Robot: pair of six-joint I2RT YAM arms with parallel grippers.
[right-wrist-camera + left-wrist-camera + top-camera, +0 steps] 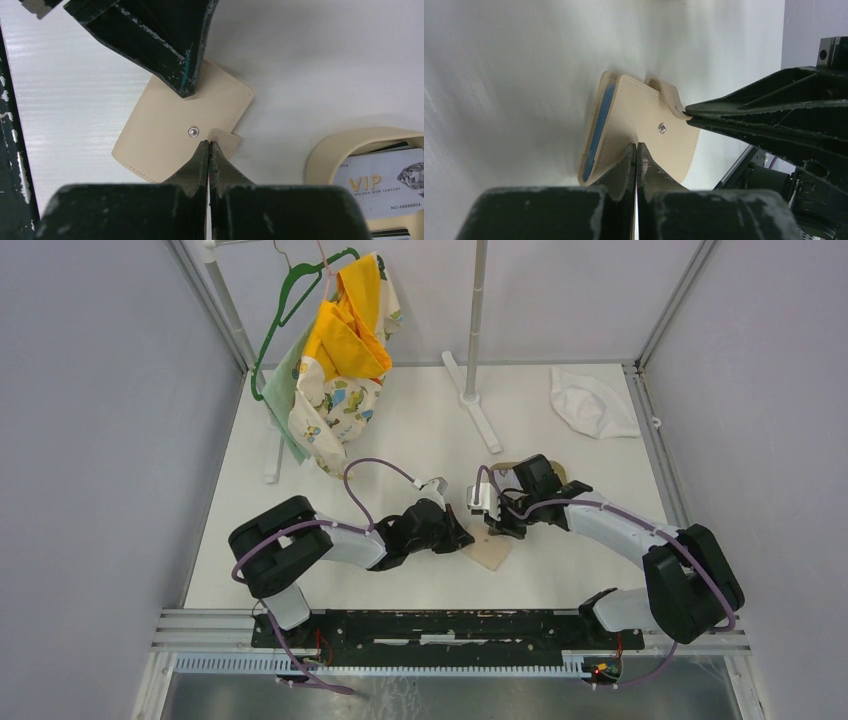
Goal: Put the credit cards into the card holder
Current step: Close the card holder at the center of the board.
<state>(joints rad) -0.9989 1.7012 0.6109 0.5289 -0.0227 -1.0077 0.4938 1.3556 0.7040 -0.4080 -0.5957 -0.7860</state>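
Observation:
The tan card holder [160, 135] lies on the white table, slightly open, with blue lining showing in the left wrist view [644, 125]. It also shows in the top view [490, 552]. My right gripper [209, 143] is shut on its snap tab [226, 141], beside the metal snap [192, 131]. My left gripper [637, 146] is shut, its tips resting on the holder's outer face. The left fingers [175, 60] reach in from above in the right wrist view. The credit cards [380, 180] lie in an oval tan tray [320, 155]; the top one is white-grey and reads VIP.
Both grippers meet at the table's middle, the left [462, 537] and the right [500, 527]. A hanger with yellow and patterned clothes [335, 350] is at the back left. A white stand [480, 410] is at the back centre. A white cloth [590, 405] is at the back right.

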